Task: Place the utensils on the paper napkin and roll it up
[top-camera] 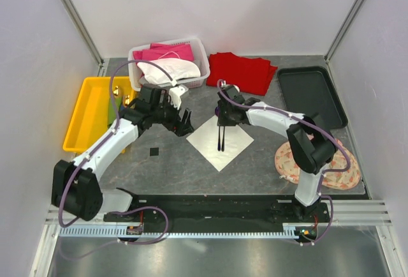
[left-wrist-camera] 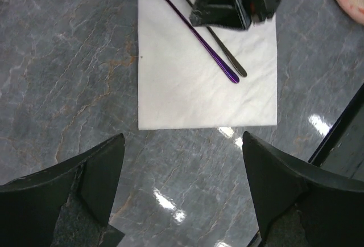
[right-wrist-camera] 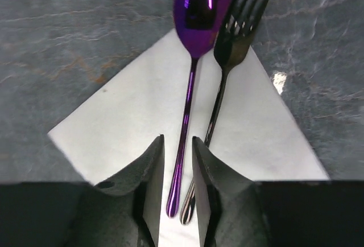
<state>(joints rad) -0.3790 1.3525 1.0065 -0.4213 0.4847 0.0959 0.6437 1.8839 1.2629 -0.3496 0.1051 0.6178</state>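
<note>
The paper napkin (top-camera: pixel 220 142) lies as a white diamond on the grey table. On it, side by side, rest a purple spoon (right-wrist-camera: pixel 196 8) and a dark fork (right-wrist-camera: pixel 239 25), with their heads past the napkin's far corner. My right gripper (right-wrist-camera: pixel 177 139) stands low over the handles near the heads. Its jaws are a little apart and the spoon handle runs between them untouched. My left gripper (left-wrist-camera: pixel 183 144) hovers wide open over bare table just beside the napkin (left-wrist-camera: pixel 193 87), holding nothing. From there I see the spoon (left-wrist-camera: pixel 193 31), the fork (left-wrist-camera: pixel 224 48) and the right gripper (left-wrist-camera: pixel 233 2).
A yellow bin (top-camera: pixel 89 114) sits at the left. A white basket (top-camera: pixel 169 63) of pink and white cloth stands at the back, with a red cloth (top-camera: pixel 242 73) beside it. A black tray (top-camera: pixel 311 95) and a patterned plate (top-camera: pixel 319 159) are at the right. A small black square (top-camera: pixel 154 152) lies near the napkin.
</note>
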